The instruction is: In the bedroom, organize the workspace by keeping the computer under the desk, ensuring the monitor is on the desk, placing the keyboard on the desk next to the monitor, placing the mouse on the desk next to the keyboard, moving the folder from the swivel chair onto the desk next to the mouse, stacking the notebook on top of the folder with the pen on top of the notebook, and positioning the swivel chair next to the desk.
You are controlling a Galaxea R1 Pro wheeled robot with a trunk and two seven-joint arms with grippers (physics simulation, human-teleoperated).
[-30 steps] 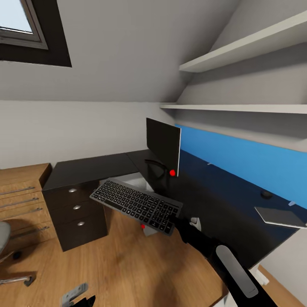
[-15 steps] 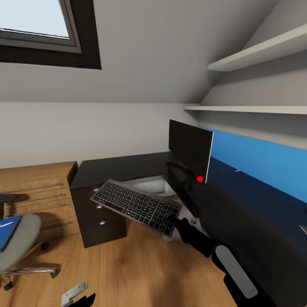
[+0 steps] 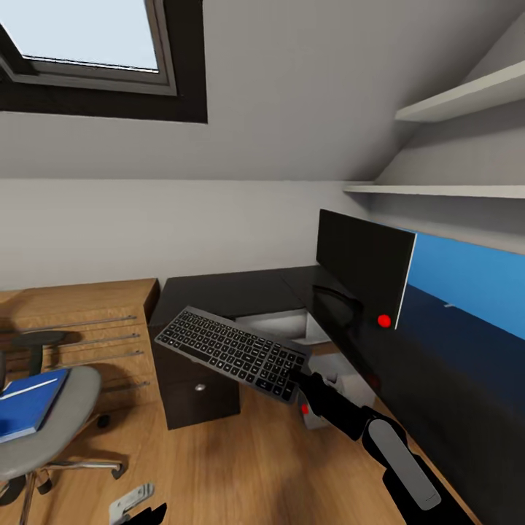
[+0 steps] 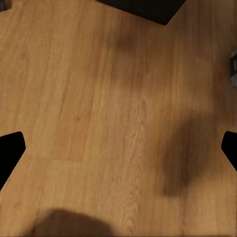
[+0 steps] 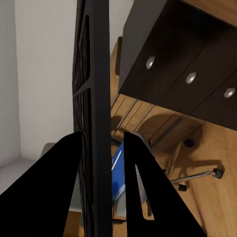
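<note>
My right gripper (image 3: pixel 297 379) is shut on one end of the keyboard (image 3: pixel 232 351), which hangs tilted in the air in front of the desk (image 3: pixel 233 286). In the right wrist view the keyboard (image 5: pixel 94 113) runs edge-on between the two fingers (image 5: pixel 47 197). The monitor (image 3: pixel 364 266) stands on the desk. Under the desk sits the grey computer (image 3: pixel 332 379) with a red light. The swivel chair (image 3: pixel 62 426) stands at the left with the blue folder (image 3: pixel 29 405) on its seat. My left gripper (image 4: pixel 118 153) is open over bare wood floor (image 4: pixel 98 89).
The dark drawer unit (image 3: pixel 197 390) stands under the desk's far left end, its silver knobs (image 5: pixel 190 77) facing the chair. A low wood cabinet (image 3: pixel 80 321) lines the wall behind the chair. Shelves (image 3: pixel 452 95) and a blue wall panel (image 3: pixel 467 273) run above the desk; a skylight (image 3: pixel 87 36) is overhead.
The camera has swung left, so the desk and monitor shifted right in view and the chair with the folder came in. The keyboard stays held in the same place in view.
</note>
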